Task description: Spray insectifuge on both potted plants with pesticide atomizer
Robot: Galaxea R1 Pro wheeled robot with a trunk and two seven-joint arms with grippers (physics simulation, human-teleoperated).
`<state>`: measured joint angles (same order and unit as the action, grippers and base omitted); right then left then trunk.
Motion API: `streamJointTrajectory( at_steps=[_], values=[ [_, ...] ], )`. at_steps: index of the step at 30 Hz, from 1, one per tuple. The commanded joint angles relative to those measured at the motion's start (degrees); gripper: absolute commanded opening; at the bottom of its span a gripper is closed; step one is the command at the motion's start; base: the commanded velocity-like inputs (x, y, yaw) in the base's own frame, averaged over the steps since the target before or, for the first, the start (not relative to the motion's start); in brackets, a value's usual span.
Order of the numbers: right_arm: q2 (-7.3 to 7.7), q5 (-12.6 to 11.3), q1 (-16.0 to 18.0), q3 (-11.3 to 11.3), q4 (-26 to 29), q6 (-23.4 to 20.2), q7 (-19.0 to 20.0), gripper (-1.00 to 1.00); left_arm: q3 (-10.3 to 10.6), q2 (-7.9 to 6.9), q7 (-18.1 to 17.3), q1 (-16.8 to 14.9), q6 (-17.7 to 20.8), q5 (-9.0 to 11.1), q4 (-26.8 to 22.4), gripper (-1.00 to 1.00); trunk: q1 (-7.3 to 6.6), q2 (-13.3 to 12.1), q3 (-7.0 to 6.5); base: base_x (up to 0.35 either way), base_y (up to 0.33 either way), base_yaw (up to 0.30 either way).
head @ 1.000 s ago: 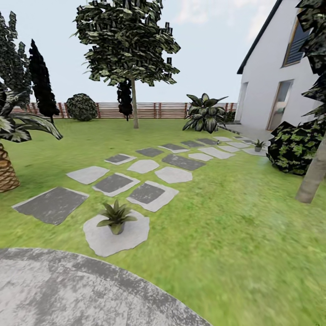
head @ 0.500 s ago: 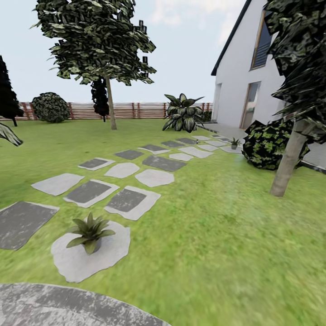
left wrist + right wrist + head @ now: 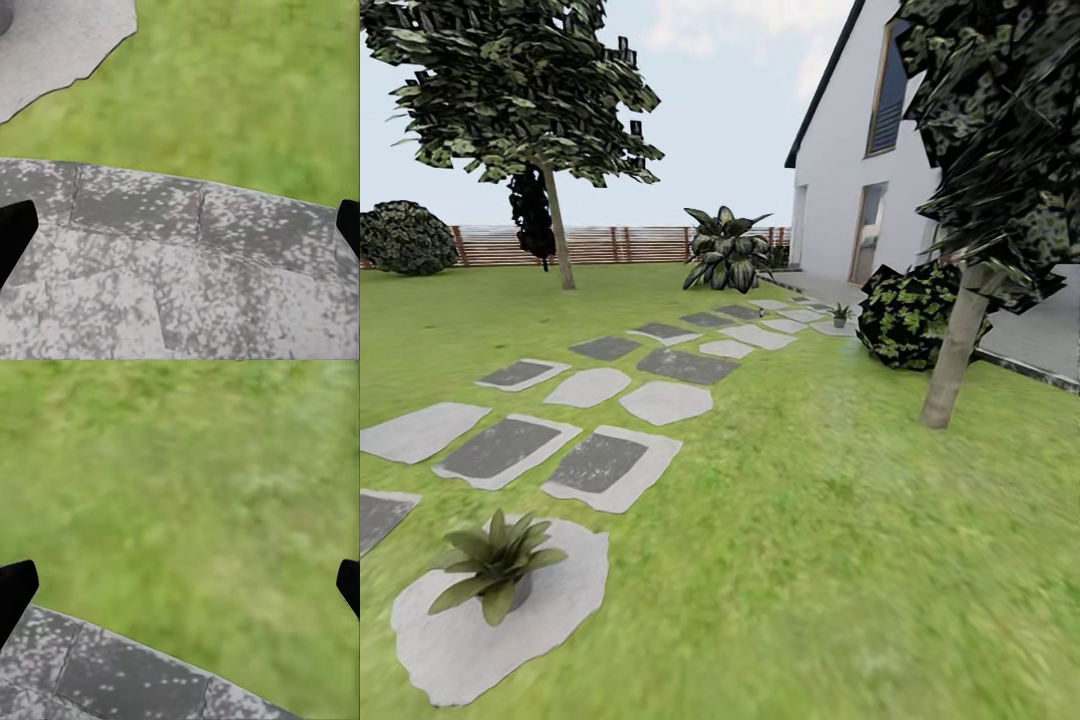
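No atomizer here; one plant [image 3: 495,572] on the near stone's [image 3: 420,640] middle. Both claws spread, empty. Bottle's likely light, slick: grip its body.

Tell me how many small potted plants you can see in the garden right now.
2. The near potted plant sits on a pale stepping stone at the head view's lower left. The far potted plant stands at the path's far end, near the house. Others may be hidden.
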<state>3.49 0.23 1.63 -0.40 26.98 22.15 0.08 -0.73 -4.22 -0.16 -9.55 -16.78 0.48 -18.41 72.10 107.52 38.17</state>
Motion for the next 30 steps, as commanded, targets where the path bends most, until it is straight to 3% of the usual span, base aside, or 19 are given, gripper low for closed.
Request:
streamJointTrajectory(
  at_steps=[1, 30],
  values=[
    [-0.01, 0.0, 0.0, 0.0, -0.1, 0.2, 0.0, 1.00, -0.1, 0.00, 0.0, 0.0, -0.2, 0.0, 0.0, 1.00, 0.03, 0.0, 0.06, 0.338, 0.000, -0.032],
    [-0.07, 0.0, 0.0, 0.0, -0.4, 0.2, -0.2, 1.00, -0.1, -0.17, 0.1, 0.0, -0.2, 0.0, 0.1, 1.00, 0.03, 0.0, 0.06, 0.339, 0.000, -0.002]
  ],
)
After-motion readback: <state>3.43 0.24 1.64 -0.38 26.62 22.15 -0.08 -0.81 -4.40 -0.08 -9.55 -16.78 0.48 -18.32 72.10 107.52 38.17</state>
